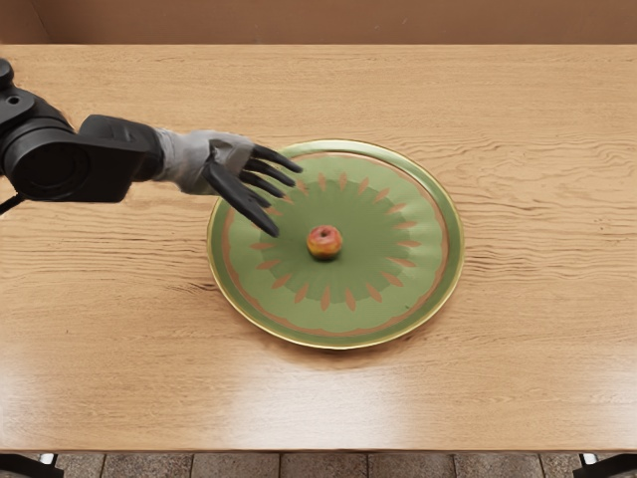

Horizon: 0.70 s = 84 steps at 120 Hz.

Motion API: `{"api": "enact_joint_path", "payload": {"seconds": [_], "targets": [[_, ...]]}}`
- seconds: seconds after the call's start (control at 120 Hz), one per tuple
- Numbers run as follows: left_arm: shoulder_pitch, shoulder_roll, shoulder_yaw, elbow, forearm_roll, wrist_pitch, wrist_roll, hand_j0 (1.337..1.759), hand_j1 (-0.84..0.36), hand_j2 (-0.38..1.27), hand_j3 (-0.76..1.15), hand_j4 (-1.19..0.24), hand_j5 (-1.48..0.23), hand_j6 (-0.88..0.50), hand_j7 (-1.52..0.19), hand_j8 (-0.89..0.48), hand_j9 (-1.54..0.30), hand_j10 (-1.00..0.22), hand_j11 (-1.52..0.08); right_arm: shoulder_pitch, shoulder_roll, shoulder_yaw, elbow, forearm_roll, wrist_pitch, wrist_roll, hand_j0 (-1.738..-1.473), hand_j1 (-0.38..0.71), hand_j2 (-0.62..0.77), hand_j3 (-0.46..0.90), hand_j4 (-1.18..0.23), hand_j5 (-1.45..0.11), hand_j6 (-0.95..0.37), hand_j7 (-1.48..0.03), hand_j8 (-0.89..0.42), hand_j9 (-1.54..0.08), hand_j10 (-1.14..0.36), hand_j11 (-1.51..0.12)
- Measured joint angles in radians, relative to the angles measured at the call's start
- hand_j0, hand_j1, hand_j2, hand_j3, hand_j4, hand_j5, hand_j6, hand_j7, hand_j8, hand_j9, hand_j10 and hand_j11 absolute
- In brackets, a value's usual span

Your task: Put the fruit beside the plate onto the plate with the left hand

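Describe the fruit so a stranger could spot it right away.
Find the big round green plate with a gold rim on the wooden table. At its centre sits a small red-yellow apple, the only thing on it.

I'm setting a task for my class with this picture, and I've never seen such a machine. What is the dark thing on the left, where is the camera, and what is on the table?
This is a computer-simulated scene, not a photograph. The single picture comes from a camera in a humanoid robot's head, looking down at a slant on a wooden table. The dark shape that comes in from the left edge is the robot's left arm. It ends in a five-finger left hand. The fingers are spread and hold nothing, and they hover over the left rim of the plate. The right arm does not show. On the table lies a round green plate with a gold edge and an orange pattern. A small red and yellow apple sits at the middle of the plate, apart from the hand.
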Motion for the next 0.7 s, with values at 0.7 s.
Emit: {"api": "enact_joint_path", "payload": {"seconds": [0.7], "targets": [[0.303,0.088,-0.257,0.521,-0.221,-0.491,-0.057,1.658,0.05,0.05,0.0,-0.25,-0.32,-0.24,-0.32,-0.24,-0.32,-0.25,-0.32,0.0,0.0,0.0,0.0,0.0,0.0,0.0,-1.658,-0.3,-0.01,0.0,-0.04,-0.05,-0.04,-0.05,-0.04,-0.05,-0.04,-0.05]]}}
